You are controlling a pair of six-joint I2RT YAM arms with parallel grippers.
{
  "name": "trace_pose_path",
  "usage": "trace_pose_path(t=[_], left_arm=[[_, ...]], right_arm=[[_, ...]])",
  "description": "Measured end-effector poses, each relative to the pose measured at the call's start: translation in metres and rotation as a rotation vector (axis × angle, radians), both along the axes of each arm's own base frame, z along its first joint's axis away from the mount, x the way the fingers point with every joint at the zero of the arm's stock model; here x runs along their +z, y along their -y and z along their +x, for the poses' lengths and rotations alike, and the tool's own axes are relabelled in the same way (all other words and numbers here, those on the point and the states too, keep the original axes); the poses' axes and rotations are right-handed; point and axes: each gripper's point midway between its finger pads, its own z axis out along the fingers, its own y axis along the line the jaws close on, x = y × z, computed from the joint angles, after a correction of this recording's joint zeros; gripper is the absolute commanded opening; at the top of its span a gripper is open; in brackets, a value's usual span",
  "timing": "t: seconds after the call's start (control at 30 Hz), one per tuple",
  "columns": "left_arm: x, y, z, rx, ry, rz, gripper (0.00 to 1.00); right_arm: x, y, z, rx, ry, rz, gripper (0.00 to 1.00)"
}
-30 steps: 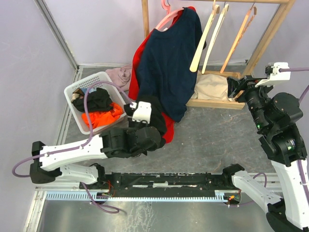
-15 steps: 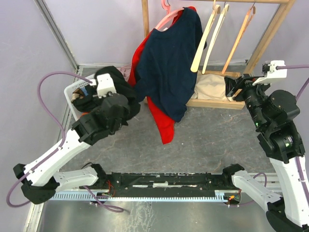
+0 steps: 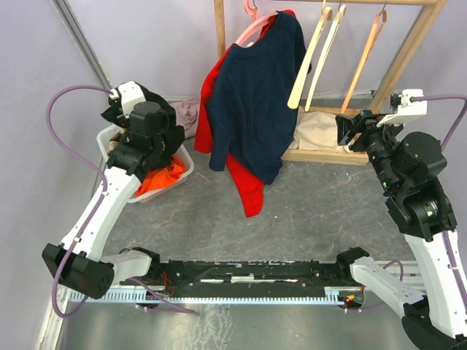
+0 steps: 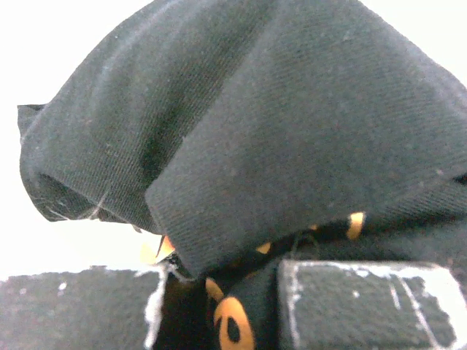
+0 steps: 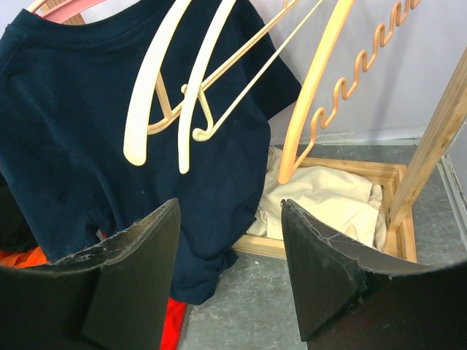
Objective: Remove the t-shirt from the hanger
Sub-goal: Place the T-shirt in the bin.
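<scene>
The left arm reaches up over the basket (image 3: 187, 164), its left end effector (image 4: 219, 306) pinching a fold of black garment (image 4: 277, 124). At centre, the navy t-shirt (image 3: 252, 95) hangs on the pink hanger (image 3: 252, 29); it should be light, soft and limp, best taken at the hem or shoulder. The right arm is raised toward it, its right end effector (image 5: 230, 219) spread and empty.

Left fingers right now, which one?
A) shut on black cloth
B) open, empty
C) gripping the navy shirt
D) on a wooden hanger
A: the left wrist view shows black cloth bunched over and pinched between the left fingers.
</scene>
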Motion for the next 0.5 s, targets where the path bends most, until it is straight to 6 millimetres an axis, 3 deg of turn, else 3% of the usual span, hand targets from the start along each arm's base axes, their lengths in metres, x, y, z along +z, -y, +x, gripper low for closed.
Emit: trace_pose_path(t=[0.17,0.37,0.5], left_arm=[[-0.024,-0.029,0.01,0.052,-0.007,-0.024,0.03],[-0.101,-0.055,0.027,0.09,-0.13,-0.074,0.03],[-0.15,-0.058,0.032,0.094,-0.212,-0.106,0.07]], right_arm=[[-0.004,-0.002,0.005,0.0,-0.015,-0.006,0.65],[-0.009,-0.006,0.012,0.006,-0.032,-0.013,0.65],[-0.012,-0.008,0.017,0.009,-0.043,-0.016,0.65]])
